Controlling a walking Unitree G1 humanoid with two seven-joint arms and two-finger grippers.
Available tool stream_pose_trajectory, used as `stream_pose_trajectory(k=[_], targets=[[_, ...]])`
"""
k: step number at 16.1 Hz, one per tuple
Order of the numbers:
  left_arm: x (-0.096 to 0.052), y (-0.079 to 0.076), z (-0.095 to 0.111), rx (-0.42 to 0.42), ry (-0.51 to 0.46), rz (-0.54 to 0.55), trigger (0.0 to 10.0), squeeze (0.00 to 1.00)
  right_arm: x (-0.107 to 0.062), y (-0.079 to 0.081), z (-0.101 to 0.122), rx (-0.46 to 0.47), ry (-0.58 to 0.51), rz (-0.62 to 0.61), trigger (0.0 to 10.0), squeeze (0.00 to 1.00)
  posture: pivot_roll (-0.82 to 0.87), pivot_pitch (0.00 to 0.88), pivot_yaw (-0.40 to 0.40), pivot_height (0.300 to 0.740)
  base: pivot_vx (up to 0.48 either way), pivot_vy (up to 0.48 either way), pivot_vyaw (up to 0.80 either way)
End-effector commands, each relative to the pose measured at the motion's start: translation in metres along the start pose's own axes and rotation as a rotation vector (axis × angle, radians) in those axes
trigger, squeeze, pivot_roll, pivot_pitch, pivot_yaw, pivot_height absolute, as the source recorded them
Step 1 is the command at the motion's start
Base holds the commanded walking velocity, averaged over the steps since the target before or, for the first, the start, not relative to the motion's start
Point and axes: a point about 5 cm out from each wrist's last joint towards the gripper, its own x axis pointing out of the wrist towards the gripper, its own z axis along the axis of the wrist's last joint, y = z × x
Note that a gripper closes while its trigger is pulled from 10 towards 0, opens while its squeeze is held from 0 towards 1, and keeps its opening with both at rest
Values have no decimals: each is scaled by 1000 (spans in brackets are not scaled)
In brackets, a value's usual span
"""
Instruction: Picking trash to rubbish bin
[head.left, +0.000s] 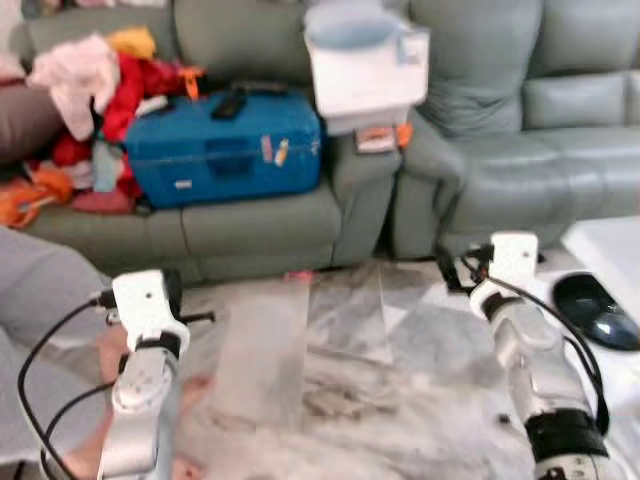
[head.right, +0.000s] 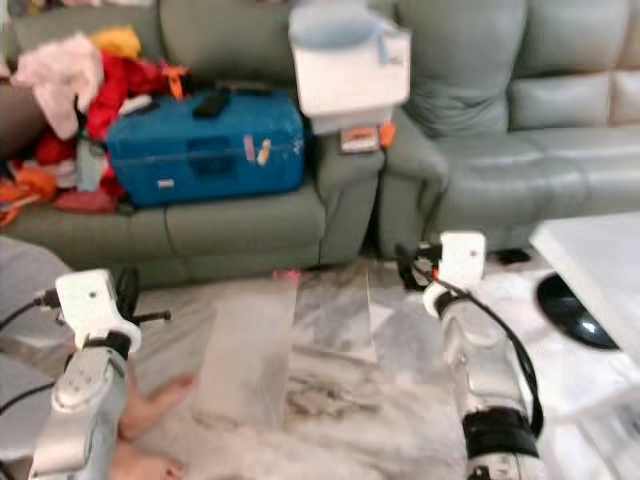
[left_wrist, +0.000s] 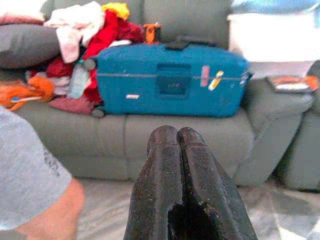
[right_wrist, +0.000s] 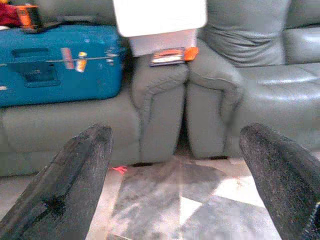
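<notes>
So both arms are raised forward over the floor (head.left: 340, 340): left gripper (left_wrist: 187, 150) clenched on nothing, right gripper (right_wrist: 180, 165) spread wide, facing pink trash scrap (right_wrist: 119, 169) at the sofa (head.left: 480, 130) base.

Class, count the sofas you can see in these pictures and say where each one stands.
2. One sofa on the robot's left carries a blue suitcase and clothes; the other sofa stands on its right. Others may lie outside the pictures.

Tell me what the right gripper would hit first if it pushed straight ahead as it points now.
Likely the sofa's armrest, centred between the open fingers of the right gripper; bare floor before it, though depth is unclear.
</notes>
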Motion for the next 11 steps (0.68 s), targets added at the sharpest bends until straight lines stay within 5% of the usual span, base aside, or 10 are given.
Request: stream_pose_trajectory(k=[1,11], targets=[[3,5,2,1,-7,10,10000,0,4,4,5,0,-4,15,10000,0,-2,0,-19,740,0,0,-800],[7,4,3,-17,-14,6,10000,0,9,5,5,1,-1,18,10000,0,1,0,-18,740,0,0,-800]])
